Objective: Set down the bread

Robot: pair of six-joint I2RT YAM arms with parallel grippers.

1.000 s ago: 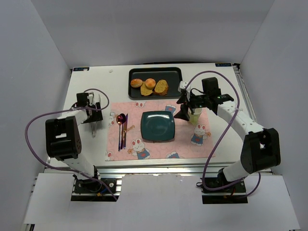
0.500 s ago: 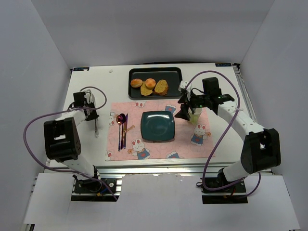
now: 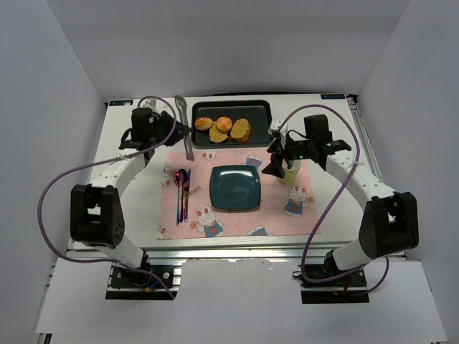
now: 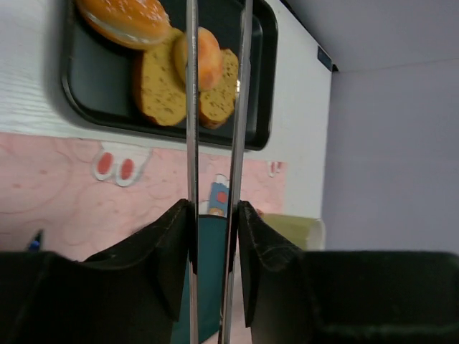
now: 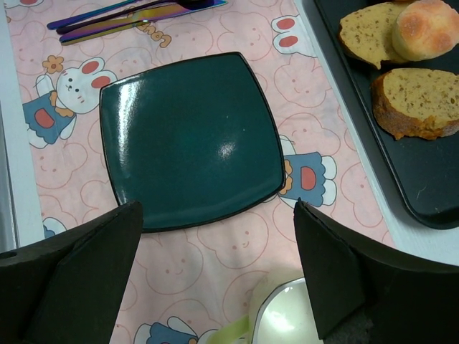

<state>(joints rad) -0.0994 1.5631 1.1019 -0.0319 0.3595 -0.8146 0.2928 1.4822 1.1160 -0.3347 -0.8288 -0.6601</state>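
1. Left gripper (image 4: 215,215) is pinching metal tongs (image 4: 191,143), upper left of top view, beside black tray (image 3: 259,115).
2. Right gripper (image 5: 215,208) is spread wide, just right of green plate (image 5: 190,140).
3. Bread (image 3: 223,127) sits in tray, upper centre.

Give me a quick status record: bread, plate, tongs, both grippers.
bread: two buns and two slices, all on the tray
plate: bare, on the pink mat, nearer the arms than the tray
tongs: held beside the tray's left edge, touching no bread
left gripper: shut on the tongs
right gripper: open, empty, above the mat between plate and cup
cutlery: on the mat, left of the plate
progress: no bread on the plate yet
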